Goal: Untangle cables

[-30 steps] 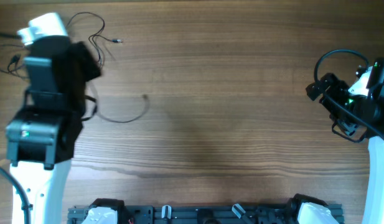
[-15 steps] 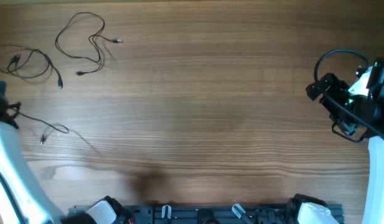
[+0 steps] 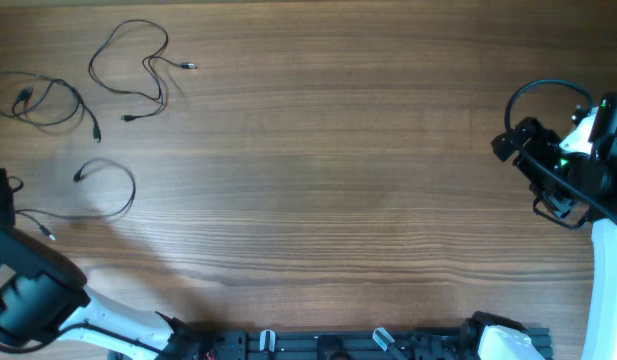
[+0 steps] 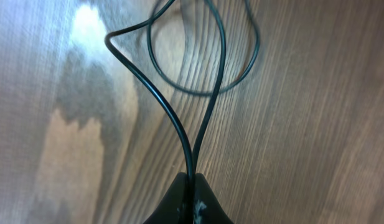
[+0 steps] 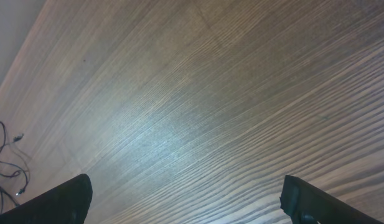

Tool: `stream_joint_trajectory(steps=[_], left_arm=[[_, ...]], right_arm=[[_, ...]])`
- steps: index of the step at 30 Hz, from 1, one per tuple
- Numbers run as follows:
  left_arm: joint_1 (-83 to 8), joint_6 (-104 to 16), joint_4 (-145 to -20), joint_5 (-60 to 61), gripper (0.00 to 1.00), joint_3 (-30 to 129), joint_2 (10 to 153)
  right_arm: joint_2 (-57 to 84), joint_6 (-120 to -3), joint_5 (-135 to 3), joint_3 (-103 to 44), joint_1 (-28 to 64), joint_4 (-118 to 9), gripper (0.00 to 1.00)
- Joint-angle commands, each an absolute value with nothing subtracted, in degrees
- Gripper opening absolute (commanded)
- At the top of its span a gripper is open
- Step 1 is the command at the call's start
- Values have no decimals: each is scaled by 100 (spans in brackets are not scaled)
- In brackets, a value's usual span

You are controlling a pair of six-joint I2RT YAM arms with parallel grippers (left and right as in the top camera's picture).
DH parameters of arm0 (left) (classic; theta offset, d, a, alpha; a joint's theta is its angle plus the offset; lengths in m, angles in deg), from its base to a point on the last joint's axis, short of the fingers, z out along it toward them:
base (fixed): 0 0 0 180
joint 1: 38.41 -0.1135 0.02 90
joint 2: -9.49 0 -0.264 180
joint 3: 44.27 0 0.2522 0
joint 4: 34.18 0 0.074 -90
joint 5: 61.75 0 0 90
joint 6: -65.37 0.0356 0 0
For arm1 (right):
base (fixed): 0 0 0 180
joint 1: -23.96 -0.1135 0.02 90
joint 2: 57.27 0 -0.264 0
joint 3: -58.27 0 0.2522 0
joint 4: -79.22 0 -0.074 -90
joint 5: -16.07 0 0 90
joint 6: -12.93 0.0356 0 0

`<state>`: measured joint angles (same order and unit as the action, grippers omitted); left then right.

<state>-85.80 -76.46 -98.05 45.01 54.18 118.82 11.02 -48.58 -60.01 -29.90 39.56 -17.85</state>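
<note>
Table [image 3: 338, 150]: brown wood that fills all three views; in the overhead view the grain runs left to right
Surface: matt with a soft sheen; a pale glare patch in the middle of the right wrist view, lighter and darker blotches at the left of the left wrist view, and a thin dark streak close to the near edge, left of centre
Room: only a pale grey strip [image 5: 11, 25] past the table's edge, top left of the right wrist view; floor or wall, cannot tell
Rail [image 3: 328, 345]: black, with small clips, along the near edge between the arm bases
Held cable [image 3: 132, 188]: at the left, nearer than the other two; one open loop lies flat on the wood, with a tail running left toward the arm
Left gripper [image 4: 193, 183]: clenched on the held cable; two strands come out from between the fingertips toward a round loop on the table
Left arm [image 3: 33, 295]: in the near left corner
Far cable [image 3: 166, 40]: far left, in loose bends, apart from the others
Left cable [image 3: 83, 105]: at the left edge, loosely coiled, touching neither of the other two
Right gripper [image 5: 185, 202]: released, fingers wide apart with nothing between them, over wood
Right arm [image 3: 578, 160]: at the right edge, well apart from all cables, with a thick black wire [image 3: 543, 88] looping over it
</note>
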Motion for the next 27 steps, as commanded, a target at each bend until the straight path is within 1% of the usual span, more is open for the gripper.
stream_joint_trajectory(steps=[1, 4, 5, 7, 8, 9, 10, 11, 13, 15, 17, 21, 25, 27], left_arm=[[-8615, -7911, -9672, 4184, 4, 5376, 12221], [-8613, -7902, -9637, 3935, 5, 5372, 12383], [-8611, -7771, -9635, 3799, 9, 5372, 12383], [-8609, -7246, -9539, 3438, 15, 5372, 12376], [-8609, -6682, -9394, 3093, 35, 5372, 12357], [-8611, -6407, -9344, 2791, 64, 5374, 12293], [-8609, -6350, -9333, 2612, 88, 5378, 12237], [-8609, -6243, -9327, 2304, 100, 5389, 12116], [-8596, -6208, -9270, 1714, 100, 5393, 11745], [-8489, -6186, -9263, 1493, 100, 5393, 11316], [-8242, -5861, -9200, 1303, 100, 5393, 10864], [-7265, -5500, -9139, 1318, 100, 5393, 10027], [-6432, -5268, -9189, 1292, 100, 5391, 9751], [-5851, -4315, -9224, 446, 100, 5385, 9732]], right_arm=[[1126, -4805, -6030, -3080, 3962, -1798, 100], [1126, -4803, -6030, -3080, 3962, -1798, 100], [1126, -4803, -6030, -3080, 3962, -1798, 100], [1126, -4803, -6030, -3080, 3962, -1798, 100], [1126, -4803, -6030, -3080, 3962, -1798, 100], [1126, -4803, -6030, -3080, 3962, -1798, 100], [1126, -4803, -6030, -3080, 3962, -1798, 100], [1126, -4803, -6030, -3080, 3962, -1798, 100], [1126, -4801, -6030, -3080, 3962, -1798, 100], [1126, -4805, -6030, -3080, 3962, -1798, 100], [1126, -4803, -6030, -3080, 3962, -1798, 100], [1126, -4805, -6030, -3080, 3962, -1798, 100], [1126, -4803, -6030, -3080, 3962, -1798, 100], [1126, -4803, -6030, -3080, 3962, -1798, 100]])
